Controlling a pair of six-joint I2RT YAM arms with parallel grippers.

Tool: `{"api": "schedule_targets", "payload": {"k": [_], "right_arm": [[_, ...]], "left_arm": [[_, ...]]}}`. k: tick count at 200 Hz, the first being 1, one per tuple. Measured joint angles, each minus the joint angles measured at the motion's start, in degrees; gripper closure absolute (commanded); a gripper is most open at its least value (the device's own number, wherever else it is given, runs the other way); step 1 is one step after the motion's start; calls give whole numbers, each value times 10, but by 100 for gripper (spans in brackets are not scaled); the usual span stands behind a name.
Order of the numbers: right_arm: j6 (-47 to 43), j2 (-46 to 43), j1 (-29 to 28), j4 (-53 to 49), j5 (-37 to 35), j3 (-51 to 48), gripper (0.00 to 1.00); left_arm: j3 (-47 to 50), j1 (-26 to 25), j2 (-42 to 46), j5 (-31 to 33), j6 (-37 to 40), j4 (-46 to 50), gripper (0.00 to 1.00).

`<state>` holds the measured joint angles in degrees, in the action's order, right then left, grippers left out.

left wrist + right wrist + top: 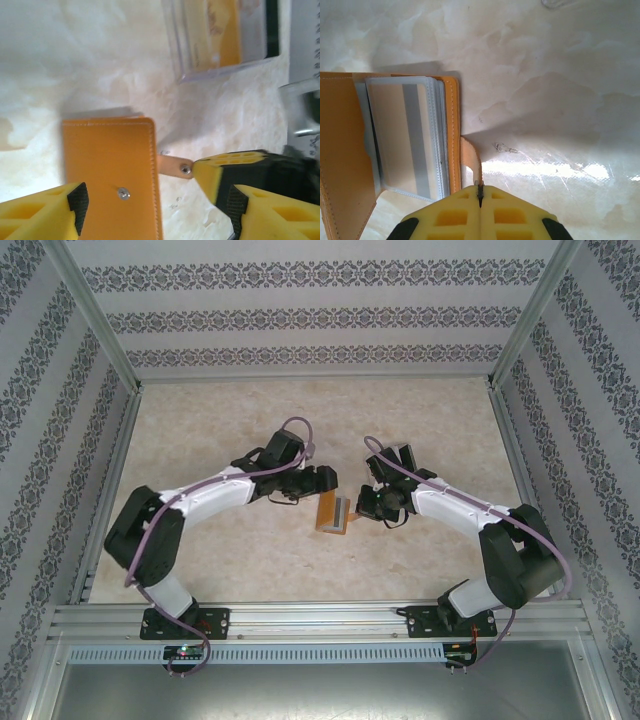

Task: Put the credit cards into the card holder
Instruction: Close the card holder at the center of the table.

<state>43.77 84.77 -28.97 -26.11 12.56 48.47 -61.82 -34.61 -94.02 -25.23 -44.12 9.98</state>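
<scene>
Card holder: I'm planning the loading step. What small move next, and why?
Probably send the open left gripper toward the clear box for the yellow card: the right gripper is shut on the card holder's tab, and its sleeves lie exposed.

orange-tan leather-look folding card holder: grey-striped clear sleeves | stone-look counter: cream, marbled | right gripper fingers: yellow, black corners

The left tool is hovering, fingers spread, over the orange card holder lying on the worktop, the right tool is touching its clasp tab, and a clear box is holding a yellow card
</scene>
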Motion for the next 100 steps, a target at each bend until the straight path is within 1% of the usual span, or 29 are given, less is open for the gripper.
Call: {"api": "schedule_targets", "payload": {"k": [9, 21, 42, 100], "right_arm": [[0, 0, 0, 0, 0, 0, 98], [0, 0, 0, 1, 0, 0, 98], [0, 0, 0, 1, 0, 0, 97], [0, 0, 0, 2, 0, 0, 98]], "left_arm": [[5, 0, 19, 21, 2, 6, 40], [12, 1, 35, 47, 2, 19, 47], [27, 3, 33, 63, 5, 36, 54], [41, 3, -35, 23, -1, 42, 54]]}}
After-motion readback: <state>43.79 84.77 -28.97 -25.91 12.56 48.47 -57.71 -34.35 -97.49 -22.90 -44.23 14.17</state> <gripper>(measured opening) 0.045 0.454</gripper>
